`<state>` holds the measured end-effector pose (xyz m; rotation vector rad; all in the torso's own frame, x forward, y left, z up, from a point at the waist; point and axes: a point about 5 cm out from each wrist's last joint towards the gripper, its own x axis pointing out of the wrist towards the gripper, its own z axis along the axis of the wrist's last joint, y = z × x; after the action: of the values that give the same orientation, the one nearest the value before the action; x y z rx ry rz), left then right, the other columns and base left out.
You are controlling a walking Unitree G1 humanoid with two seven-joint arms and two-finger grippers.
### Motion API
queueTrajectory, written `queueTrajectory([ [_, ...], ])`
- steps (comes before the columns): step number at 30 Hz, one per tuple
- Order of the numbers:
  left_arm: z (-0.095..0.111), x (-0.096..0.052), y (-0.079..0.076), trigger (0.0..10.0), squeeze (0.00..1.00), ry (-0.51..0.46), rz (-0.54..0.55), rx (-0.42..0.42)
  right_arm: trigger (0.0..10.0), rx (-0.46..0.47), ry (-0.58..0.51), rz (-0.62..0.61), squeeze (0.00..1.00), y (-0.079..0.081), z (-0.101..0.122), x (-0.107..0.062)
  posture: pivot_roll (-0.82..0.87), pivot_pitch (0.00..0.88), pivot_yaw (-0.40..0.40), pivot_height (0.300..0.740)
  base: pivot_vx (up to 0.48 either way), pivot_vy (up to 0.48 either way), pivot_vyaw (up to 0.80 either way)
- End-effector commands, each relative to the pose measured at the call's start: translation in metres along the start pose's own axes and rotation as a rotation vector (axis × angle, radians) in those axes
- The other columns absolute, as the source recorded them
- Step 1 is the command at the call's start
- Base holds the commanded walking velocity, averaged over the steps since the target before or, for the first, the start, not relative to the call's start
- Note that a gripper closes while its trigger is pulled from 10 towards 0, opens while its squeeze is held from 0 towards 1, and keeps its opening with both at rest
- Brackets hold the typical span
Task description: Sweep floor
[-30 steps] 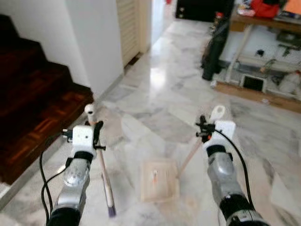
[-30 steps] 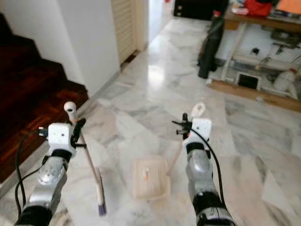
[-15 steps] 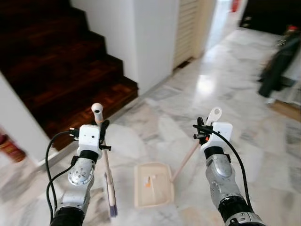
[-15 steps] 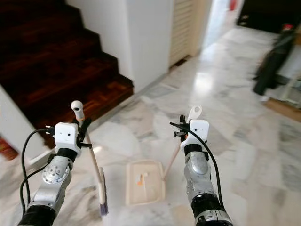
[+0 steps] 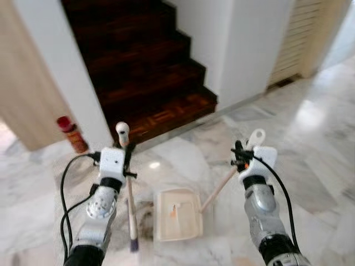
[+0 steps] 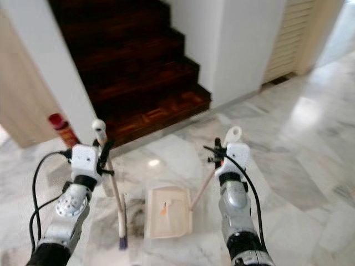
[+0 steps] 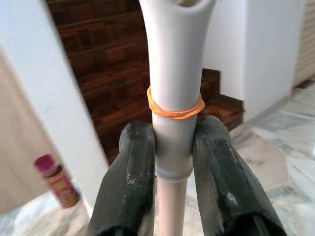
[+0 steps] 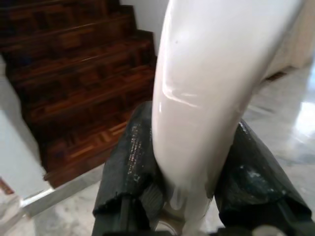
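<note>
Starting at the far left, a red bottle [image 5: 72, 134] stands on the marble floor [image 5: 310, 155] against the white wall, just beside the foot of the dark wooden stairs [image 5: 150, 72]; I'd steer around it. Nearer me, my left gripper [image 7: 173, 147] is clamped on the broom [image 5: 129, 194], one black finger on each side of the grey grip just under an orange rubber band [image 7: 175, 109]. I judge that high hold near the cap is there to let the stick hang almost upright, with the purple bristle end resting on the floor near my left side, so a small swing of the wrist sweeps a wide arc. Just right of the bristles lies the cream dustpan [image 5: 177, 214], flat on the marble between my two arms, and a little orange scrap and some pale bits sit in its tray. Its long handle slants up and to the right into my right gripper [image 8: 189, 162], whose fingers pinch the white top end of that handle tightly. Holding it by the end keeps the pan's lip down on the floor, as I read it, ready to take whatever the broom pushes rightward. Farther right the marble runs on toward a louvred door [image 5: 297, 39], glossy with reflected light.
</note>
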<state>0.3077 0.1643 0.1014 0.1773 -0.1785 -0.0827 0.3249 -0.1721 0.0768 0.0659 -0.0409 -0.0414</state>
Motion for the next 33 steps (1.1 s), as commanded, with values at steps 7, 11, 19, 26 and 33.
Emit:
queueTrajectory([
  [7,0.0053,0.0009,0.0040,10.0,0.00,-0.026,0.000,0.011,10.0,0.021,-0.042,0.025,0.00,0.0116,0.0094,0.0047,0.02,0.000,0.010,0.740,0.000,0.000,0.60],
  [11,0.0044,0.0005,0.0033,10.0,0.00,-0.019,-0.004,0.009,10.0,0.037,-0.039,0.020,0.00,0.0123,0.0087,0.0041,0.02,0.000,0.013,0.740,0.000,0.000,0.00],
  [19,0.0021,-0.0013,0.0035,10.0,0.00,-0.003,0.001,-0.011,10.0,0.037,-0.029,0.015,0.00,0.0103,0.0070,0.0033,0.03,0.000,0.015,0.740,0.000,0.062,0.00],
  [26,0.0032,-0.0007,0.0041,10.0,0.00,-0.004,0.003,-0.011,10.0,0.019,-0.034,0.030,0.00,0.0128,0.0077,0.0030,0.03,0.000,0.013,0.740,0.000,0.258,0.33],
  [33,0.0032,-0.0014,0.0053,10.0,0.00,0.002,0.017,-0.012,10.0,0.034,-0.023,0.012,0.00,0.0082,0.0070,0.0029,0.03,0.000,0.009,0.740,0.000,0.257,0.31],
])
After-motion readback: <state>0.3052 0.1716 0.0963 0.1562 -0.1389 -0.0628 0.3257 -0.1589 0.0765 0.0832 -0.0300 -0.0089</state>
